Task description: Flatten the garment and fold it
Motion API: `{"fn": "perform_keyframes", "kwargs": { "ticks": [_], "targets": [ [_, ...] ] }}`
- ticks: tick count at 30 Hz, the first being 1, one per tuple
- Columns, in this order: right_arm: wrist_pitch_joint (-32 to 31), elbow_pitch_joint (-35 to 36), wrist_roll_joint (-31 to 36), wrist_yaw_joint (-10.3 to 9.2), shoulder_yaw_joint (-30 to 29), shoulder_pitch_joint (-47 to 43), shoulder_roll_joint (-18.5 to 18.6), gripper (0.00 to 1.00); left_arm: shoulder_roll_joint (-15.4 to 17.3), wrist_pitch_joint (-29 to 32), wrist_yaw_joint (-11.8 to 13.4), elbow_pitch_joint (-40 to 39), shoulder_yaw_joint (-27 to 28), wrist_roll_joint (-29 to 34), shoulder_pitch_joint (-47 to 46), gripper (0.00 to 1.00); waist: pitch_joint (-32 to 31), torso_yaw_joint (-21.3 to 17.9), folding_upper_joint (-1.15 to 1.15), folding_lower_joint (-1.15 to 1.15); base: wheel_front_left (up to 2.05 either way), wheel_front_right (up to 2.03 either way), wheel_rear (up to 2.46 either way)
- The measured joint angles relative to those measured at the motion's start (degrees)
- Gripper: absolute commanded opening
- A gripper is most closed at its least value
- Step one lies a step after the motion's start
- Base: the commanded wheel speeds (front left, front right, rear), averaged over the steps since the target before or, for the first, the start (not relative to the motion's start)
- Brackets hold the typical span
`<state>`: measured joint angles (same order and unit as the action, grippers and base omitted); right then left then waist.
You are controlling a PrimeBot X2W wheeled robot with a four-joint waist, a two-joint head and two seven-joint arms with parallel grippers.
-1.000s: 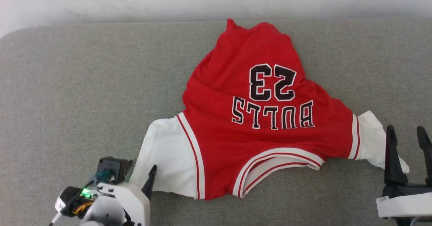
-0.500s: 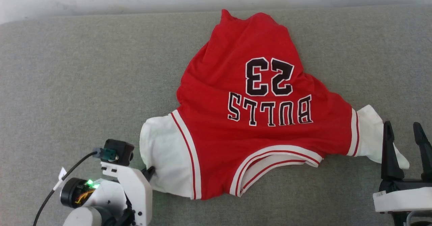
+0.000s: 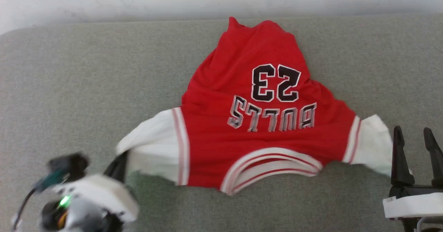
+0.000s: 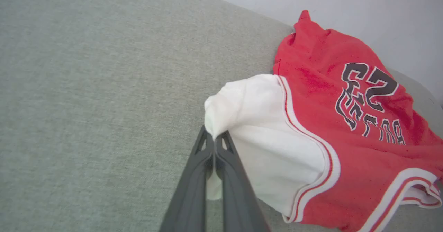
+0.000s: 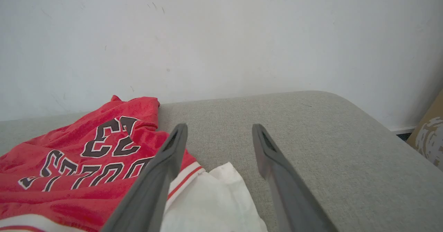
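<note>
The red shirt (image 3: pixel 263 131) with "23" and "BULLS" on it lies crumpled on a grey cushion (image 3: pixel 86 79), its collar nearest the robot and its bunched far end close to the white wall (image 3: pixel 138 0). At the shirt's white left sleeve (image 3: pixel 152 142), the left pincer (image 4: pixel 214 138) is closed tight on the sleeve's outer edge, holding that edge up off the cushion. At the shirt's white right sleeve (image 3: pixel 372 142), the right pincer (image 3: pixel 413 131) stands wide open and holds nothing, one finger by the sleeve's end.
</note>
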<state>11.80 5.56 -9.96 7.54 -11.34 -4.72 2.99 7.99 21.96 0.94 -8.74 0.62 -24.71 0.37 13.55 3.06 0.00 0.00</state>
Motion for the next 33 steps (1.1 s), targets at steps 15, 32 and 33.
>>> {"fn": "perform_keyframes", "kwargs": {
  "ticks": [15, 32, 33],
  "targets": [
    [-14.78, 1.09, 3.07, 0.0, 4.46, -0.24, -0.03, 1.0, -1.59, -4.9, 3.98, -3.26, 4.11, -1.22, 8.32, 0.0, 0.77, 3.03, 0.0, 0.0, 0.0, 0.0, 0.0],
    [-43.53, 7.01, 3.41, 0.0, 6.8, -2.71, 3.72, 1.0, -2.21, -5.83, 2.56, -0.68, 0.69, -1.46, 4.7, 0.0, 4.52, 4.64, 0.0, 0.0, 0.0, 0.0, 0.0],
    [-43.51, 6.5, 3.39, 0.0, 7.06, -2.41, 4.31, 1.0, -2.13, -5.82, 2.56, -0.55, 0.59, -1.46, 4.56, 0.0, 4.68, 4.74, 0.0, 0.0, 0.0, 0.0, 0.0]
  ]
}}
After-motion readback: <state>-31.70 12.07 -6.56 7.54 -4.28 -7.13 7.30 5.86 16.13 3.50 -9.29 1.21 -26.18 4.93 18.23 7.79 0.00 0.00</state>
